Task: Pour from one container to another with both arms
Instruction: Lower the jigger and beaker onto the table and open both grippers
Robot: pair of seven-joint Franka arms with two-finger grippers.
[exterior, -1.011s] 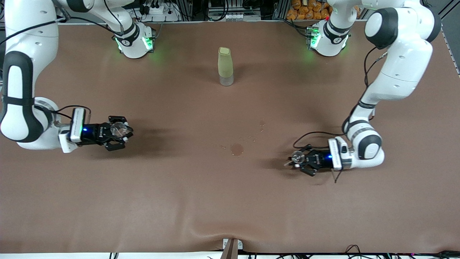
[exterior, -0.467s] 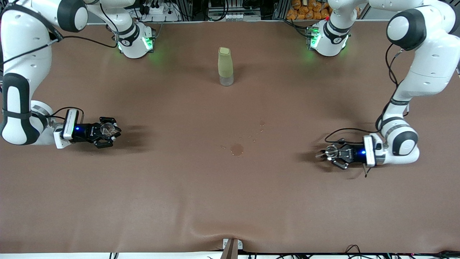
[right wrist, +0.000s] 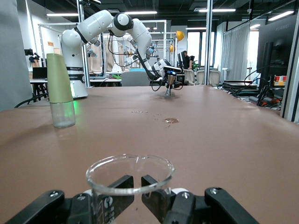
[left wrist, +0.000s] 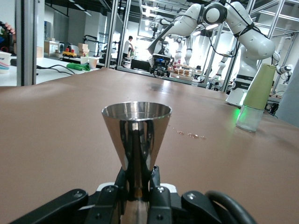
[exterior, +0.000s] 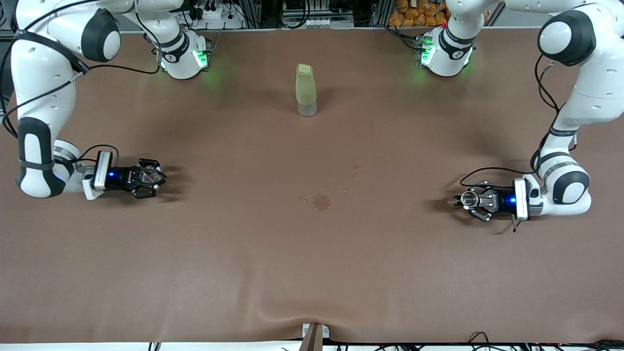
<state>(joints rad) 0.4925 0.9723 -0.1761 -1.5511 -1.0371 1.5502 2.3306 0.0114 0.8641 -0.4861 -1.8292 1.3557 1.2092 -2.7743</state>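
My left claw [exterior: 467,199], at frame right, grips a steel jigger [left wrist: 136,135]; my right claw [exterior: 152,176], at frame left, grips a clear glass cup [right wrist: 129,174]. Keep both vessels upright. Bring them together over the desk [exterior: 312,263] centre before tilting.

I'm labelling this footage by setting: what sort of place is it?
Most likely a robotics lab. Two white jointed robot arms are mounted at a brown covered table, and the wrist views show more white arms inside metal frames, plus workbenches, in a large hall.
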